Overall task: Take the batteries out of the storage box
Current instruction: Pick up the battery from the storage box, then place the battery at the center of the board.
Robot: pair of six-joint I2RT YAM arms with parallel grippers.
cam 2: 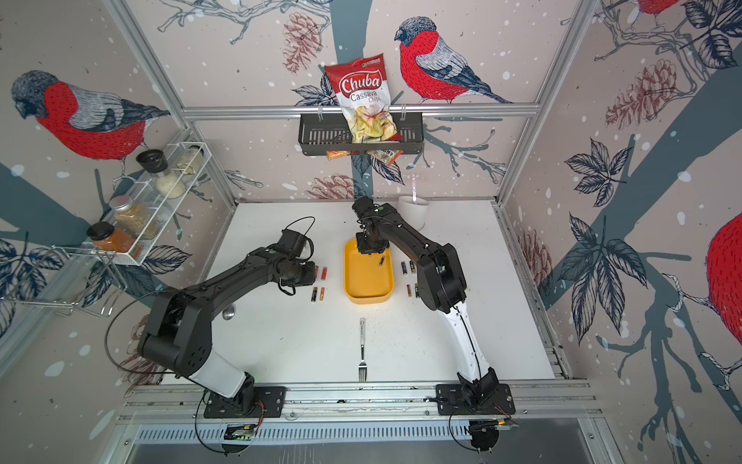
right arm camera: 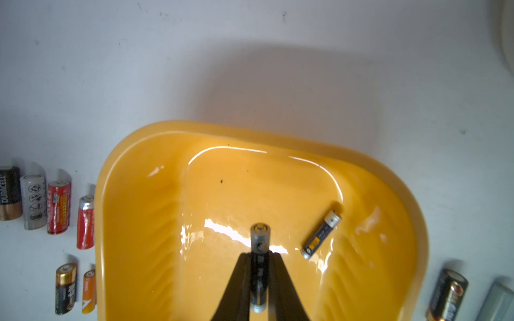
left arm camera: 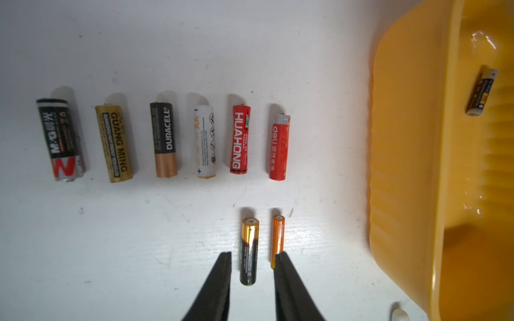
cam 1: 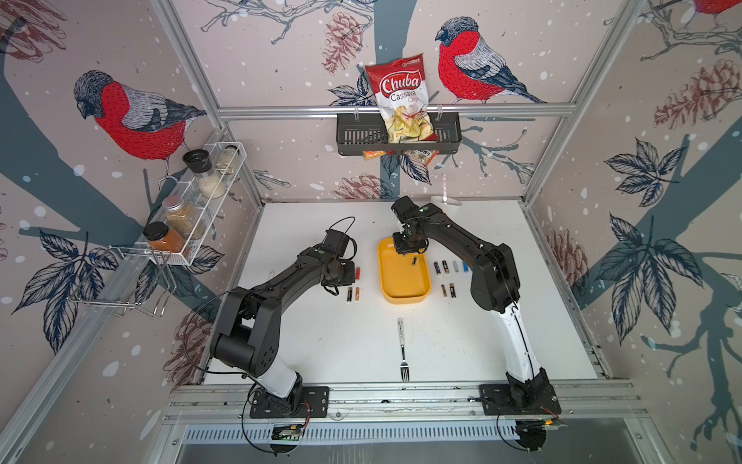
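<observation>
Right tool (right arm camera: pixel 259 253) clamps a black, silver-capped battery (right arm camera: pixel 260 233) over the glossy yellow storage box (right arm camera: pixel 250 130); left tool (left arm camera: pixel 251 254) stands parted.

Probably a robotics lab booth dressed as a kitchen: aluminium frame bars (cam 1: pixel 281 108) hold bird wallpaper panels (cam 1: pixel 136 120), two robot arms (cam 1: pixel 281 279) are bolted to a rail (cam 1: pixel 401 395) along the white counter (cam 1: pixel 341 341), and a spice rack (cam 1: pixel 200 217), a chip bag (cam 1: pixel 401 96) in a wall basket (cam 1: pixel 355 136) and a fork (cam 1: pixel 403 353) sit around.
</observation>
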